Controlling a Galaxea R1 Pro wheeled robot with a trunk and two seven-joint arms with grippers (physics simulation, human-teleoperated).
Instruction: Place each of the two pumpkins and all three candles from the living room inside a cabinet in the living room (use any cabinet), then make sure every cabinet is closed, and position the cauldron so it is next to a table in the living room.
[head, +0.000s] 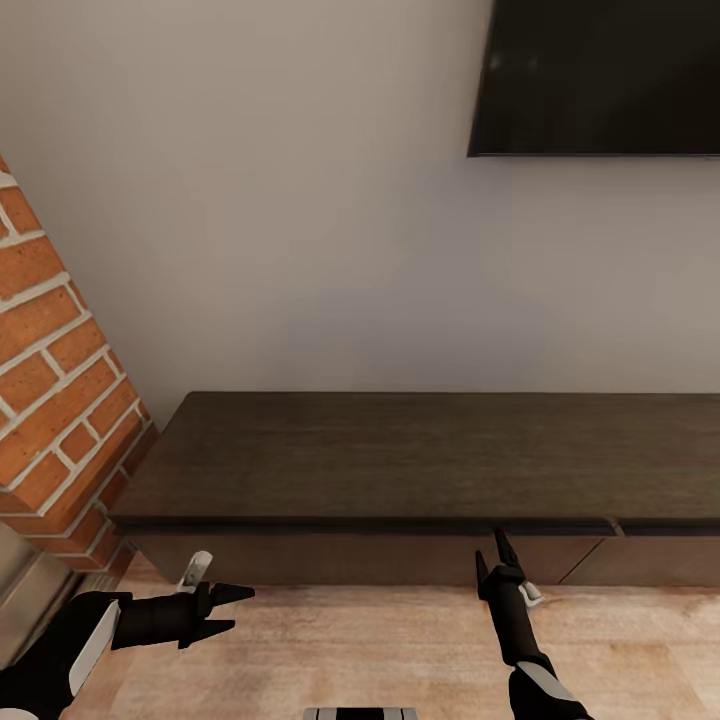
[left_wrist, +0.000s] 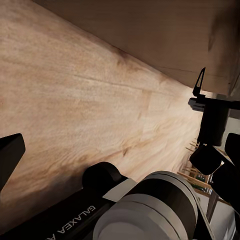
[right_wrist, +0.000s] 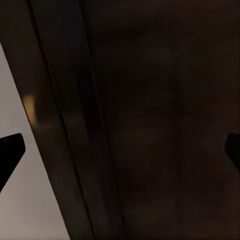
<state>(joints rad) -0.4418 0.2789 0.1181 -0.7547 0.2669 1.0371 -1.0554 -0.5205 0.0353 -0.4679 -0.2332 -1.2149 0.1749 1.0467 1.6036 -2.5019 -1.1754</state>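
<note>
We're parked at the cabinet (head: 400, 470), drawer fronts flush, brick wall (head: 55, 380) crowding our left, wood floor (head: 350, 640) free below, left gripper (head: 232, 608) spread, pointing sideways, right gripper (head: 490, 563) spread, tips at the cabinet's front lip.
</note>
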